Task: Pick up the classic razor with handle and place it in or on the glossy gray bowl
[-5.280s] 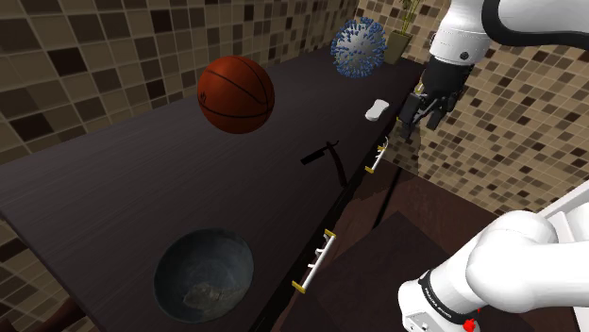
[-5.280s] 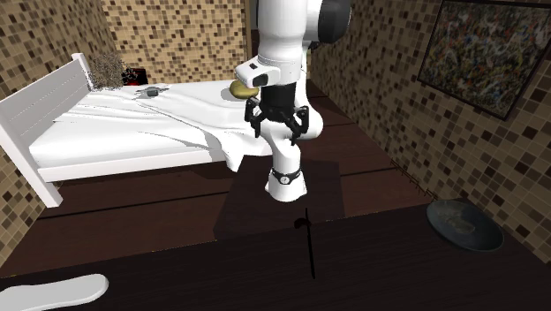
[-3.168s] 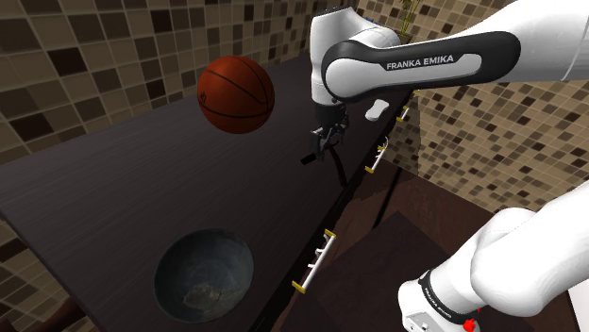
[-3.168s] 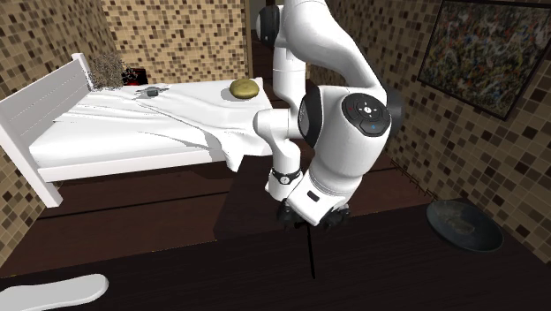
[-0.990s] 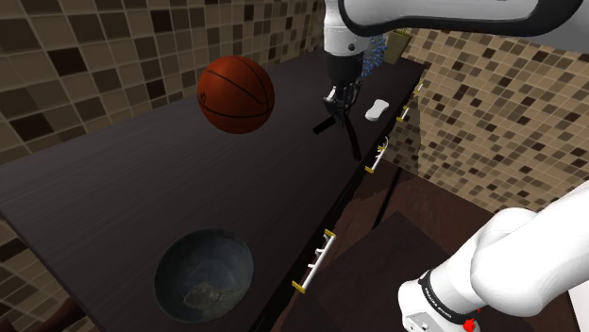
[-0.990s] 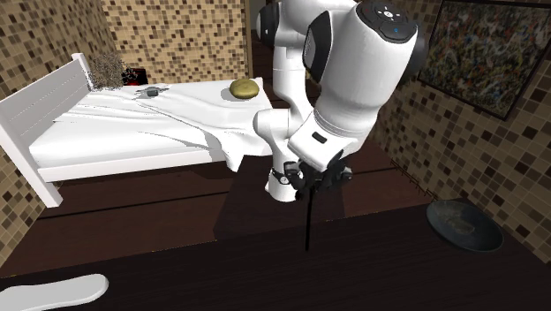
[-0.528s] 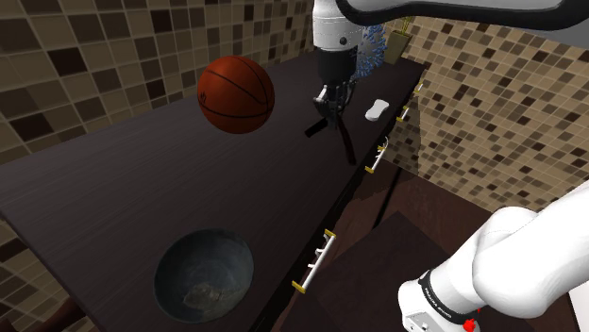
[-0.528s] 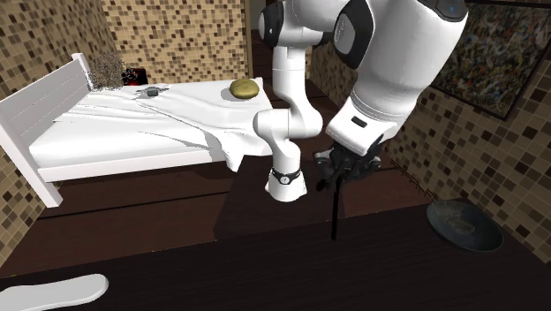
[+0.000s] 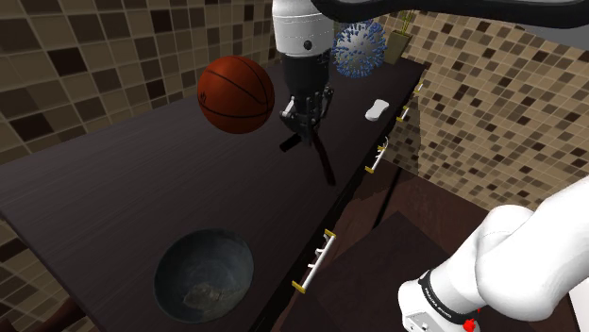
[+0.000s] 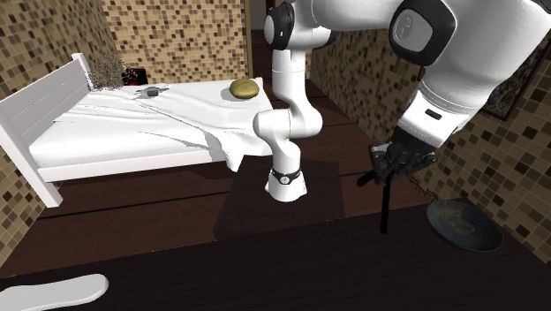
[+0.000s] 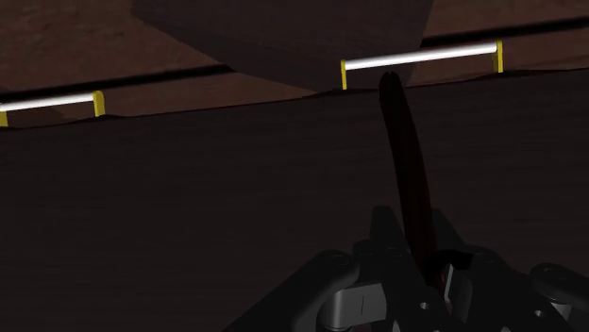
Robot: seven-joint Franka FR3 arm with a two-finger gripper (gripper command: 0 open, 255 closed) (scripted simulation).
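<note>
My black gripper (image 9: 305,115) is shut on the thin black razor (image 9: 324,165) and holds it in the air over the dark table (image 9: 123,189), just beside the basketball. The razor's long handle slants down from the fingers, and a short piece sticks out the other way. In the second exterior view the gripper (image 10: 394,164) hangs left of and above the grey bowl (image 10: 464,225), the razor (image 10: 385,212) pointing down. The wrist view has the razor (image 11: 408,170) clasped between the fingers (image 11: 421,264). The dull grey bowl (image 9: 203,273) sits near the table's front end in the shoulder view.
An orange basketball (image 9: 236,93) stands close to the gripper on the shoulder view's left. A blue spiky ball (image 9: 358,49), a potted plant (image 9: 400,40) and a small white object (image 9: 378,109) sit at the far end. Drawer handles (image 9: 316,261) line the table's side. A white bed (image 10: 132,124) lies beyond.
The gripper has carried the razor toward the shoulder view's left, nearer the basketball. In the second exterior view it has swung right, toward the bowl. The grip is unchanged.
</note>
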